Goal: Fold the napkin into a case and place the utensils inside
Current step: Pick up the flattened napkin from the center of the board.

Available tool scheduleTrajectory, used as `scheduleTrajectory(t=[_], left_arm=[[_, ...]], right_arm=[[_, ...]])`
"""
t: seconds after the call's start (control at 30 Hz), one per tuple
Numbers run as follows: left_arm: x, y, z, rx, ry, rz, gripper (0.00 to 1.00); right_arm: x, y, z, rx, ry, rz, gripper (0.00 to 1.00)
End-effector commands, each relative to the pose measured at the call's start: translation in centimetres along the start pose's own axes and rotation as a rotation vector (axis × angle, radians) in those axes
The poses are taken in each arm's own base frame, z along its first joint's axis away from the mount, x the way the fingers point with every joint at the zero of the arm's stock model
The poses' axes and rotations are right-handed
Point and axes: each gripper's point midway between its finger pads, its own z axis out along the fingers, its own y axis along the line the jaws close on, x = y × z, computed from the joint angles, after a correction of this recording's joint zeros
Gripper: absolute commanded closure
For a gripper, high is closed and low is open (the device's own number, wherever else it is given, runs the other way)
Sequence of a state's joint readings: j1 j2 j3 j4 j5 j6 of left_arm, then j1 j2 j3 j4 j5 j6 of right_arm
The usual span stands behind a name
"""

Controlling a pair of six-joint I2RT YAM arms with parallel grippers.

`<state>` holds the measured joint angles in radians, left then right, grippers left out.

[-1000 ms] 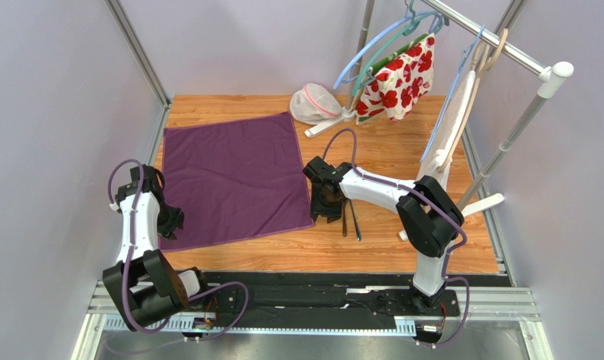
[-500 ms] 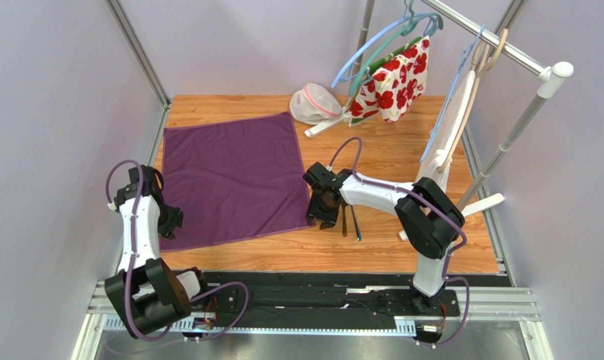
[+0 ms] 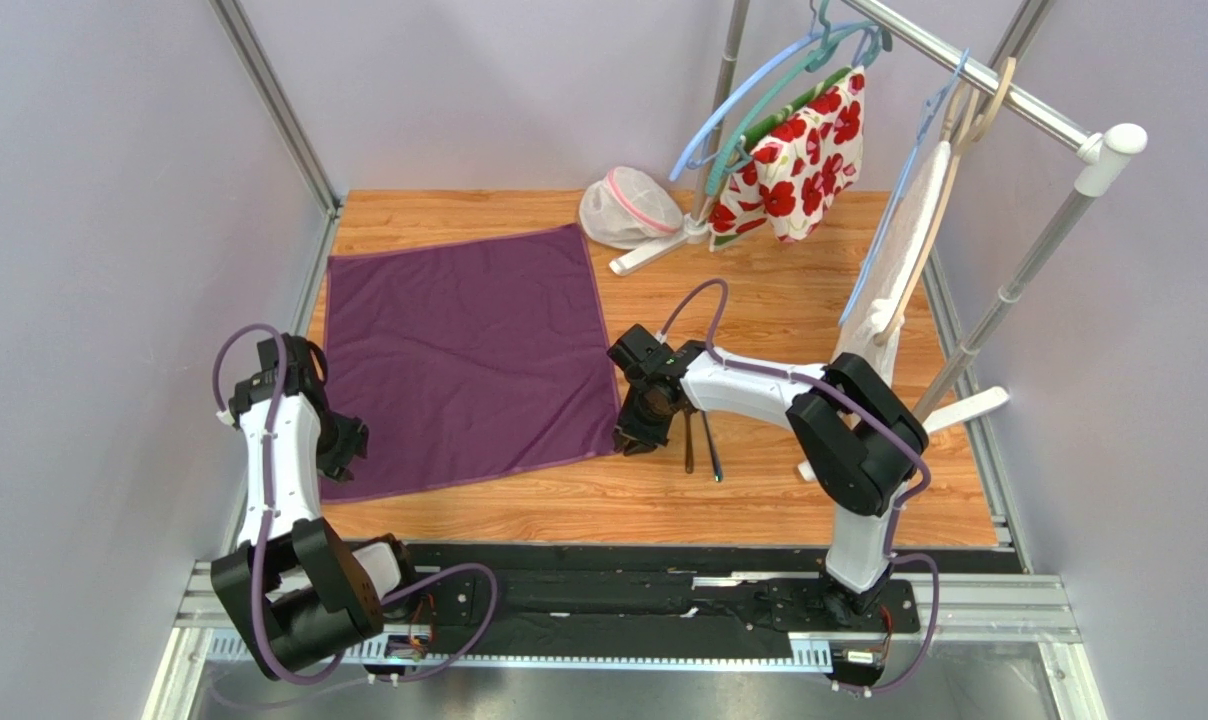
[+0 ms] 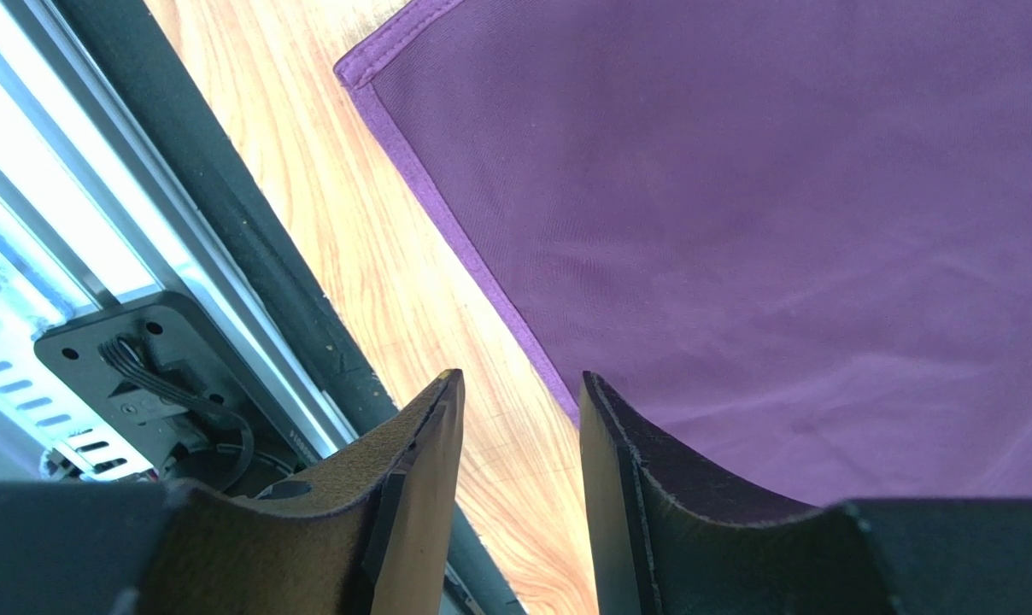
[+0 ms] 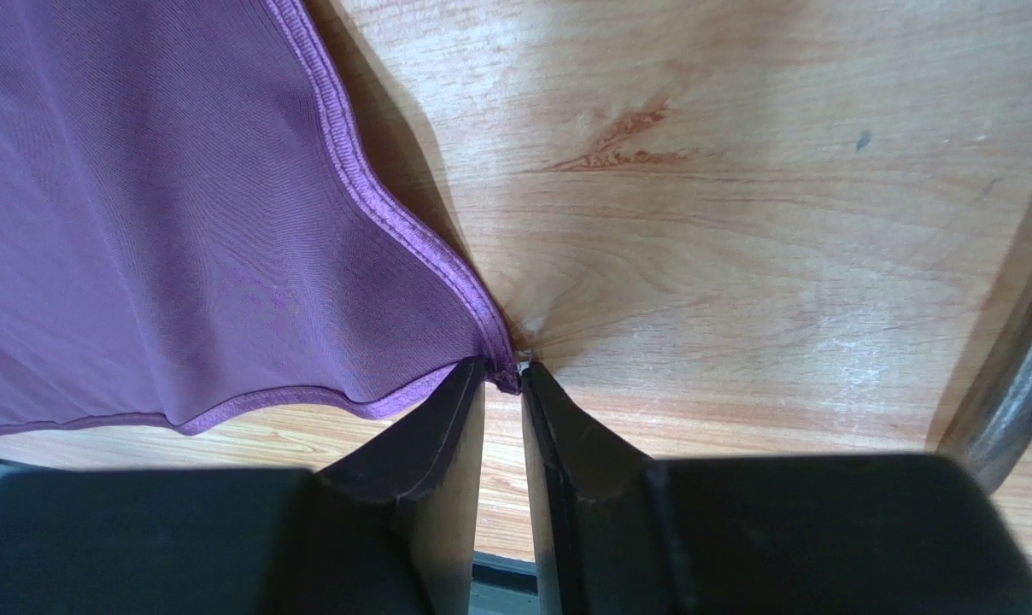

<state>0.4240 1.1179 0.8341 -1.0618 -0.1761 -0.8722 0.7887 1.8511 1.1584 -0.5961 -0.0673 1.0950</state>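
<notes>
Right hand (image 5: 503,385): my jaws stand narrow, one on each side of the near right corner of the napkin (image 5: 162,231). The corner's tip sits right at my fingertips. A sliver of gap shows, so I cannot tell whether the pinch is firm.
Why there: a corner is the easiest place to lift soft cloth, and it lets me carry one edge over for a fold.
Left hand (image 4: 521,397): released, jaws part open and holding nothing. It straddles the napkin's near left hem, with cloth under one finger and bare surface (image 4: 393,256) under the other.
Why there: I judge it is set to take its own side, so both near corners can rise together and the fold stays square.
Napkin: it lies flat and fully spread, stretching away ahead of both hands. Its near edge runs between them, and no fold is made yet.
Utensils (image 3: 700,435): two dark slim pieces lie side by side on the surface, just beside my right hand on its outer side. They are off the cloth, so they are out of the way for folding and close by for loading.
Risk: with so little hem between my fingertips, the corner could slip out when lifted.
</notes>
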Motion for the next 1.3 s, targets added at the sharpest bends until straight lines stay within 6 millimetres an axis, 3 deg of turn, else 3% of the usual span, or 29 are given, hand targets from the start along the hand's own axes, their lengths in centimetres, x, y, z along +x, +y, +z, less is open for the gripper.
scheduleTrajectory(t=[0.0,0.07,0.27,0.4,0.6,0.7,0.87,1.0,1.07,1.13,1.27], left_arm=[[-0.1,0.1,0.2,0.008,0.017,-0.022,0.52],[-0.2,0.2,0.3,0.011,0.016,-0.030,0.52],[0.9,-1.4,0.3,0.103,0.075,0.032,0.53],[1.7,-2.5,0.1,0.126,0.115,0.125,0.53],[4.3,0.6,-0.5,0.011,0.131,0.010,0.55],[4.3,2.2,-0.6,-0.017,0.061,-0.099,0.55],[2.4,2.3,-0.2,-0.043,-0.045,-0.213,0.46],[1.8,3.6,1.8,-0.174,0.013,-0.255,0.42],[1.9,3.1,2.9,-0.136,0.047,-0.263,0.42],[1.1,3.1,3.8,-0.102,0.024,-0.248,0.49],[-1.8,0.6,4.6,-0.017,-0.052,-0.217,0.65]], right_arm=[[-1.1,-0.8,1.5,0.003,-0.053,-0.019,0.85],[-1.6,-0.7,1.2,-0.015,-0.078,-0.030,1.00],[-4.3,-0.5,-0.1,-0.100,-0.164,-0.099,1.00],[-6.6,1.6,-2.0,-0.191,-0.281,-0.184,1.00],[-8.4,4.5,-4.9,-0.269,-0.351,-0.214,1.00],[-7.6,5.3,-5.1,-0.306,-0.304,-0.216,1.00],[-7.6,5.1,-5.2,-0.329,-0.265,-0.244,1.00],[-8.5,4.1,-5.9,-0.325,-0.262,-0.242,1.00],[-8.5,3.7,-6.2,-0.326,-0.269,-0.243,1.00],[-8.8,3.3,-6.2,-0.321,-0.279,-0.239,1.00],[-8.4,3.4,-5.9,-0.334,-0.253,-0.228,1.00]])
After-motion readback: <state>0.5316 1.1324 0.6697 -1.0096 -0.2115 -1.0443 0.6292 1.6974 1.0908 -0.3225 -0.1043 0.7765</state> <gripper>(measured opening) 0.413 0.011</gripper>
